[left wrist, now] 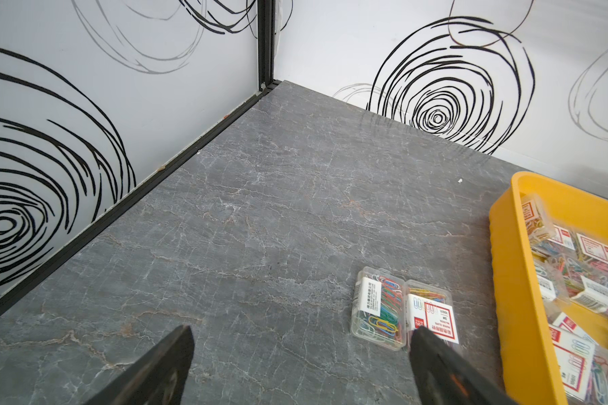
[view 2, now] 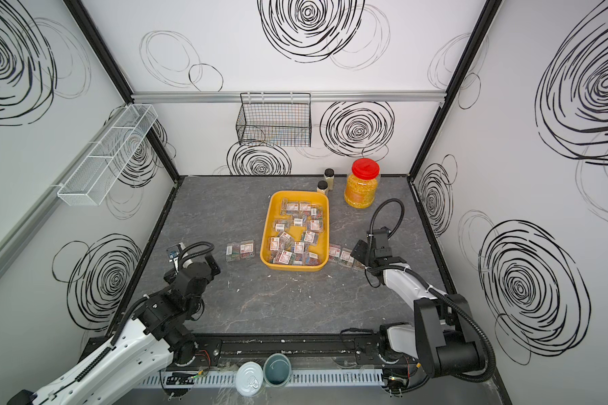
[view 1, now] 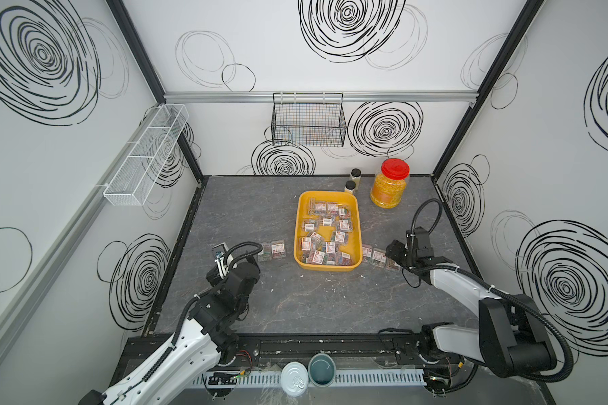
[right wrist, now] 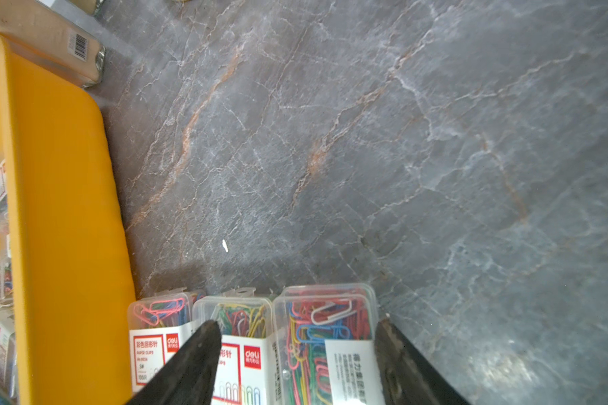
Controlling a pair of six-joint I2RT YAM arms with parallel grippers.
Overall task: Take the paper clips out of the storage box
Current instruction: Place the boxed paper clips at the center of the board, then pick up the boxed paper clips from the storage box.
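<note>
Yellow storage box (view 1: 297,228) sits on the table (view 1: 295,308), most paper clips (view 1: 327,231) inside it; two cases (left wrist: 401,308) lie just left of it, three more cases (right wrist: 253,350) just right. The left gripper (left wrist: 299,333) hangs wide open, empty, near the pair; the right gripper (right wrist: 297,322) stands spread around the outermost case, not clamped on it

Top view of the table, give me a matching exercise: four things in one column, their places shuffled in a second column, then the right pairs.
Things
1. storage box
2. red-lidded jar
3. black wire basket
4. tin can

Places
A. hanging on the back wall
B. at the near edge, beside a grey cup
C. middle of the table, holding paper clips
D. back of the table, by two small bottles

Pairs: 1-C, 2-D, 3-A, 4-B
</note>
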